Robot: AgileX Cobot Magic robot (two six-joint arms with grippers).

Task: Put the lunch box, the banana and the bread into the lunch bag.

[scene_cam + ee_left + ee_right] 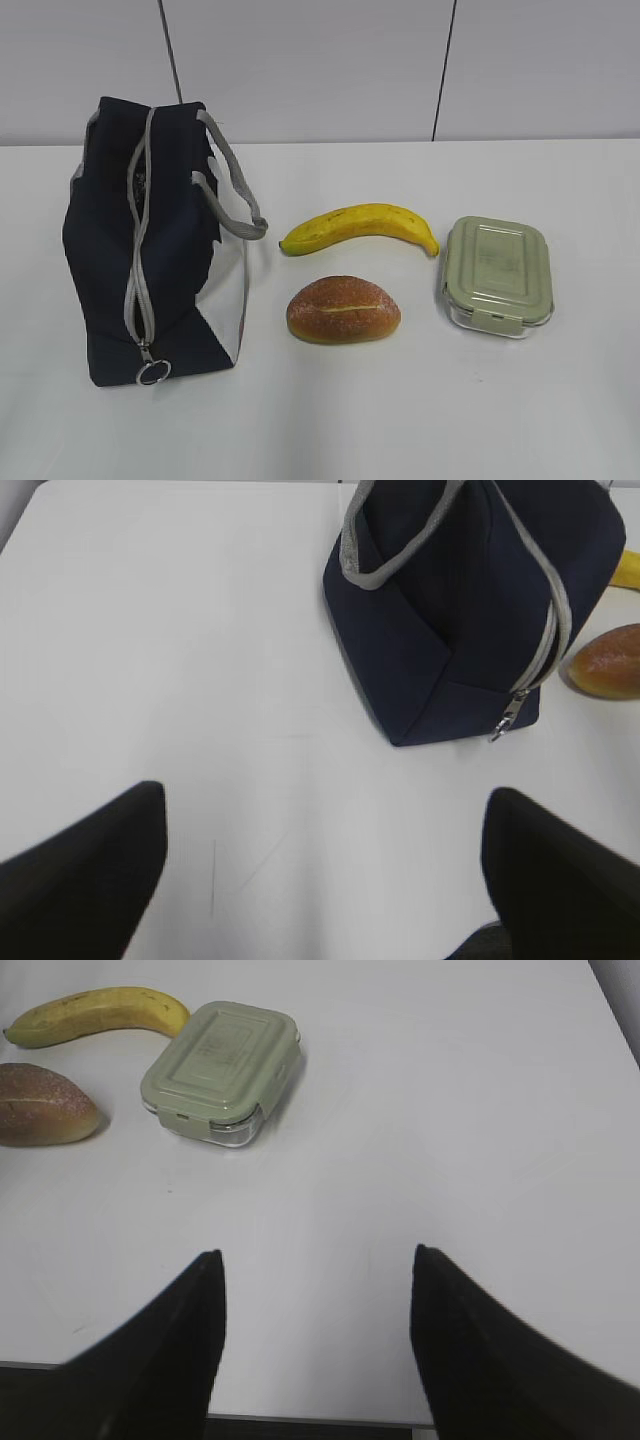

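Observation:
The navy lunch bag [150,250] stands at the left of the table with its grey zipper open and its ring pull [152,373] at the front. The banana [362,226] lies right of it, the bread roll [343,310] in front of the banana, and the green-lidded lunch box [498,272] at the right. My left gripper [325,805] is open and empty, well short of the bag [460,610]. My right gripper [317,1260] is open and empty, short of the lunch box [222,1070], the banana [95,1012] and the bread [45,1105]. Neither arm shows in the exterior view.
The white table [400,420] ends at a pale panelled wall [320,60] behind. Its front edge [310,1420] shows between my right fingers. The bread's edge [610,662] and the banana's tip [630,568] show right of the bag in the left wrist view.

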